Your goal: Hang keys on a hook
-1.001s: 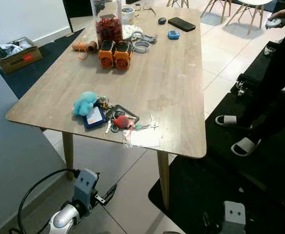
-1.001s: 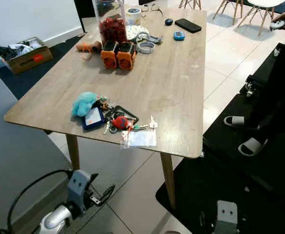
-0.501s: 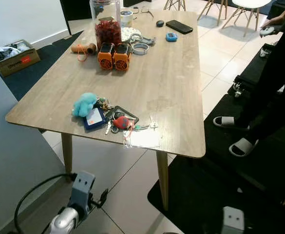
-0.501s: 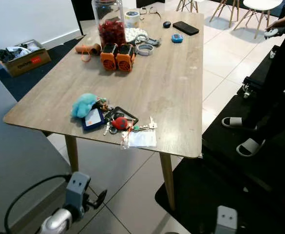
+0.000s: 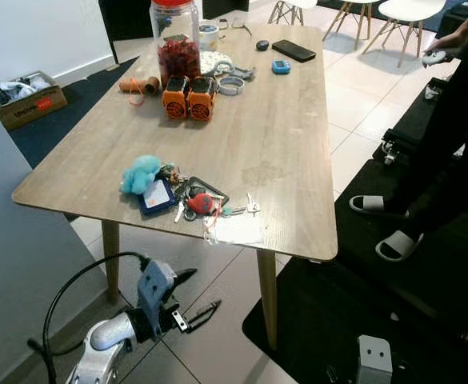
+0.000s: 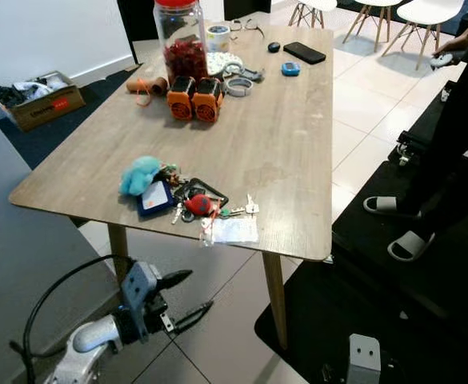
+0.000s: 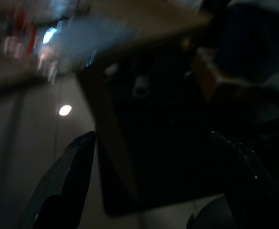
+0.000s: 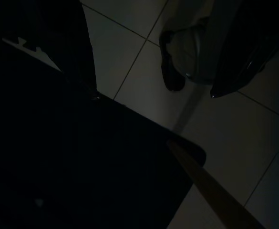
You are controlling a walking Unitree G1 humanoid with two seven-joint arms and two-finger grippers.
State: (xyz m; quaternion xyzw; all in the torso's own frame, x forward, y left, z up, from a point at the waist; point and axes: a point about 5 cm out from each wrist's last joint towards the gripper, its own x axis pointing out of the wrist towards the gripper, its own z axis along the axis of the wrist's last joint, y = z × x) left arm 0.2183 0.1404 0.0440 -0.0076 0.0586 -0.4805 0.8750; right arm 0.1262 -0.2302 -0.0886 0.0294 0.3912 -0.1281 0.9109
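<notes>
A bunch of keys point(image 5: 202, 204) with a red tag, a black ring and a blue card holder lies near the front edge of the wooden table point(image 5: 282, 144). A blue plush charm point(image 5: 140, 173) rests at its left. My left gripper point(image 5: 198, 293) is open, low in front of the table and below its edge, fingers pointing right. In the left wrist view its two fingers point(image 7: 63, 186) stand wide apart with nothing between them, facing a blurred table leg point(image 7: 108, 143). My right arm's wrist point(image 5: 372, 356) hangs low at the bottom right.
A jar of red contents point(image 5: 175, 40), two orange units point(image 5: 189, 94), a phone point(image 5: 293, 50) and small items crowd the far end. A person in slippers point(image 5: 398, 240) stands on a black mat point(image 5: 426, 304) at right. A grey panel point(image 5: 18, 264) rises at left; a cardboard box point(image 5: 26, 96) sits beyond.
My left arm has come up and forward, its open fingers now reaching further right under the table's front edge. The camera has shifted slightly.
</notes>
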